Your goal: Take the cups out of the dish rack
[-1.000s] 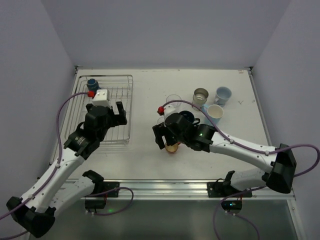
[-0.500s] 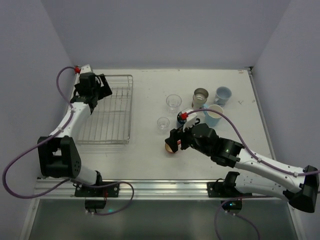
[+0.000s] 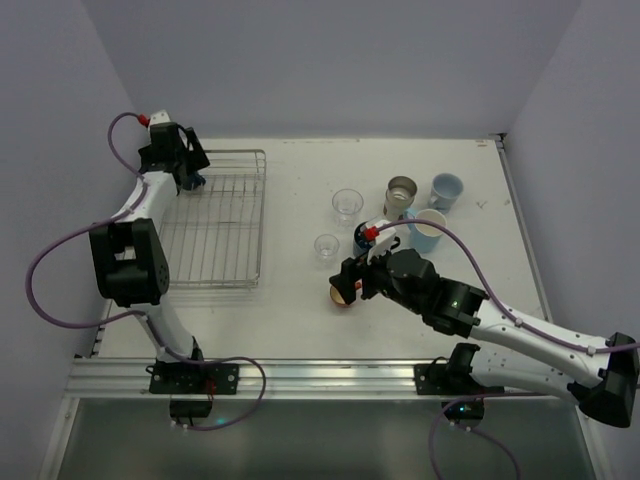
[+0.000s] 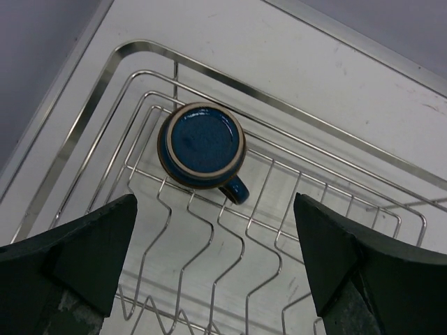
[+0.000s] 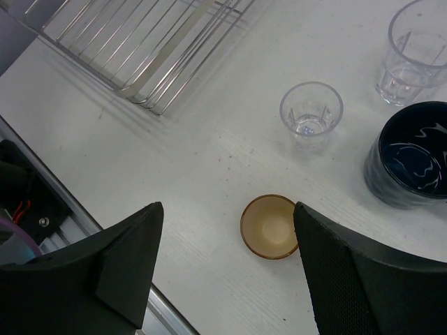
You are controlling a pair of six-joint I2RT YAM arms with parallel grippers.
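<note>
left wrist view gives what the overhead one cannot: a dark blue mug (image 4: 201, 143) standing mouth-down in the far corner of the dish rack (image 4: 279, 106), its handle pointing to 5 o'clock. the left hand (image 4: 216, 262) is spread wide and holds nothing, and the mug sits at 12 o'clock from the gap, clear of both fingers. from the top external view that hand (image 3: 178, 160) covers the same rack corner, at 10 o'clock on the worktop (image 3: 290, 330). right wrist view shows the right hand (image 5: 227, 234) also wide and holding nothing. a small tan cup (image 5: 269, 226) stands on the worktop between its fingers, close against the 3 o'clock one. past it stand a small clear glass (image 5: 311, 112), a taller clear glass (image 5: 418, 52) and a dark blue cup (image 5: 412, 164). overhead, a metallic cup (image 3: 401, 193), a light blue cup (image 3: 446, 190) and a cream cup (image 3: 430, 225) cluster at 1 o'clock.
</note>
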